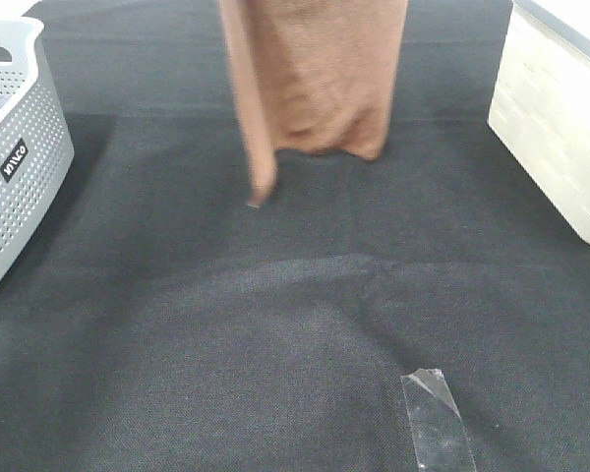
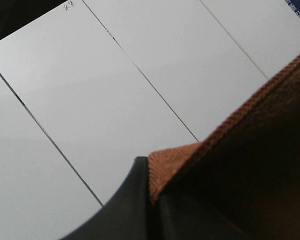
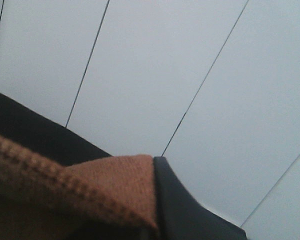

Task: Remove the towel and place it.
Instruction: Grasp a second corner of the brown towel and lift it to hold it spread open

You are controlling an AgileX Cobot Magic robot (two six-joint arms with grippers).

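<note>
The reddish-brown towel (image 1: 320, 74) hangs from above the top edge of the exterior high view. Its lower end is bunched just above the black table cloth (image 1: 275, 334), and one narrow corner (image 1: 261, 182) hangs lower at the left. Neither gripper shows in that view. In the left wrist view my left gripper (image 2: 150, 175) is raised towards the white ceiling, and the towel's stitched edge (image 2: 250, 145) lies pinched against its black finger (image 2: 132, 205). In the right wrist view my right gripper (image 3: 154, 167) pinches another towel corner (image 3: 110, 185) against its black finger (image 3: 182, 205).
A grey perforated basket (image 1: 20, 162) stands at the left edge of the table. A white box (image 1: 556, 128) stands at the right edge. A strip of clear tape (image 1: 435, 418) lies on the cloth near the front.
</note>
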